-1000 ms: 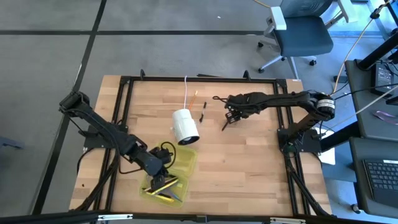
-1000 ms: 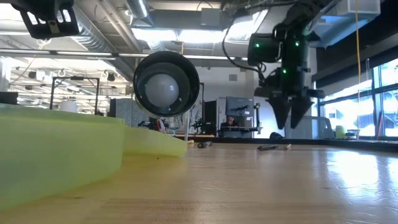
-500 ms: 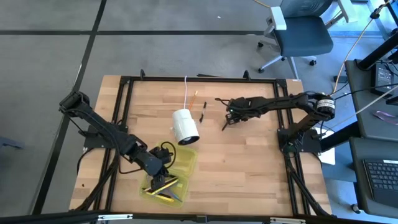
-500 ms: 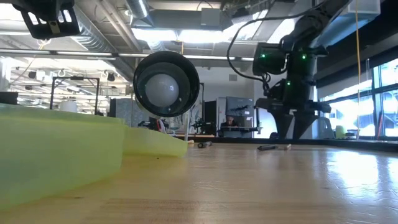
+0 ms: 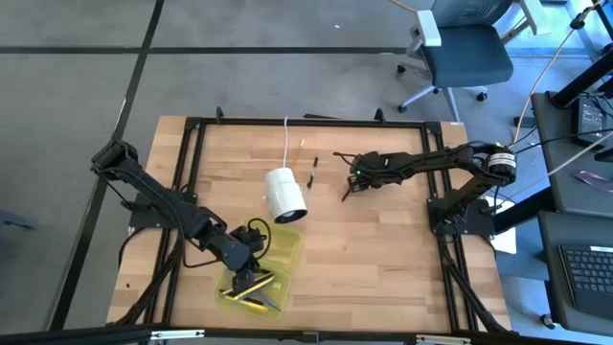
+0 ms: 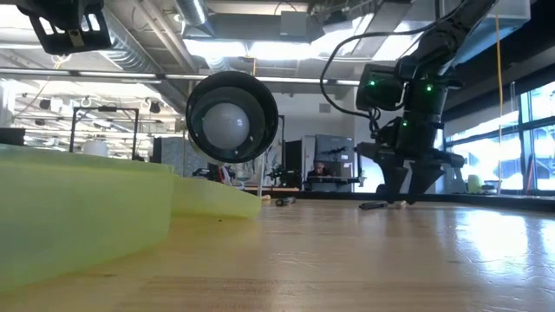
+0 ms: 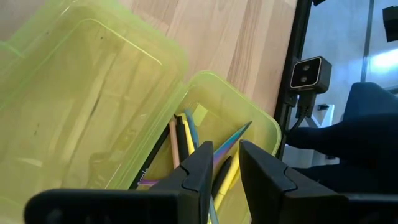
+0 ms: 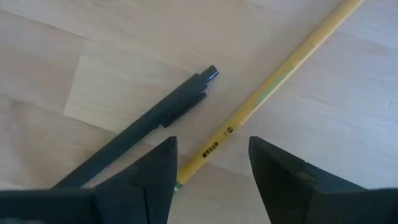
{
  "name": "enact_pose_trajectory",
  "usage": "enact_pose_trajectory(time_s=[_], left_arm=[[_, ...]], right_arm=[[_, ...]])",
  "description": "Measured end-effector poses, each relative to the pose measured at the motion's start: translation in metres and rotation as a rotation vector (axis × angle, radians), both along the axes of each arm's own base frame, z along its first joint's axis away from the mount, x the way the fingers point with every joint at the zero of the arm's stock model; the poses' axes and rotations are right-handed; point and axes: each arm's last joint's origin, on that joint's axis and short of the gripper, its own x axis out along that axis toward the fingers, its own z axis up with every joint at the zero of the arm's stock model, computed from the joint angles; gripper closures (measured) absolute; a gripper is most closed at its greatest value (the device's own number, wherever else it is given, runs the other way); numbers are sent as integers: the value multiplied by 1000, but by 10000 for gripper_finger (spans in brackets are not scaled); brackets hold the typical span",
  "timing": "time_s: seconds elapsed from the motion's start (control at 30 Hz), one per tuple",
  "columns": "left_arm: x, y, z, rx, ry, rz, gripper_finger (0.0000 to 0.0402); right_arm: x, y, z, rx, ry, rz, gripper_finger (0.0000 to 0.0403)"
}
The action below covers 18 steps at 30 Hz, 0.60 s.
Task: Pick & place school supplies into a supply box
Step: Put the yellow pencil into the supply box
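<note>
Hovering low over the table (image 5: 383,240), the right gripper (image 5: 352,182) sits right of centre in the high view, at the end of the right arm reaching in from the right edge. Right wrist view: its fingers (image 8: 152,177) stand apart, nothing between them but a yellow pencil (image 8: 273,87) running diagonally through the gap on the wood; not clamped. A black pen (image 8: 140,127) lies just beside the pencil, also diagonal, apart from it. Low view shows the same gripper (image 6: 408,192) at right of frame, tips down just above the tabletop, small dark items (image 6: 375,205) lying at its foot.

Left gripper (image 5: 251,257) is at lower left of the high view, over the supply box (image 5: 285,251), a yellow-green case lying open near the table's front edge. Left wrist view: fingers (image 7: 200,174) narrowly apart, gripping nothing, poised above the box's tray (image 7: 261,127). Inside the tray: several pens and pencils (image 7: 180,140) and scissor blades (image 7: 233,138). The open lid (image 7: 81,99) lies flat beside the tray.

White cylinder (image 5: 284,194) on a cord sits mid-table, just above the box in the high view; fills centre-left of the low view. Upper centre of the table: an orange pencil (image 5: 300,149) and a small black piece (image 5: 313,171), both loose, well apart from the box. Office chair (image 5: 460,48) beyond the table, upper right.
</note>
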Motion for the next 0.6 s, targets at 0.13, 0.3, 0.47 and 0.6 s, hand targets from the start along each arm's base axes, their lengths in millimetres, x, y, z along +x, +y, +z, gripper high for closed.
enact_pose_trajectory(time_s=[0.13,0.3,0.47,0.6], left_arm=[[0,0,0,7,-4,-8,331],[0,0,0,11,-6,-11,330],[0,0,0,12,-6,-12,333],[0,0,0,11,-7,-12,332]], right_arm=[[0,-1,-2,-18,17,-5,202],[2,-1,-12,-4,62,-4,227],[2,1,-17,21,90,30,272],[3,7,-17,25,111,67,311]])
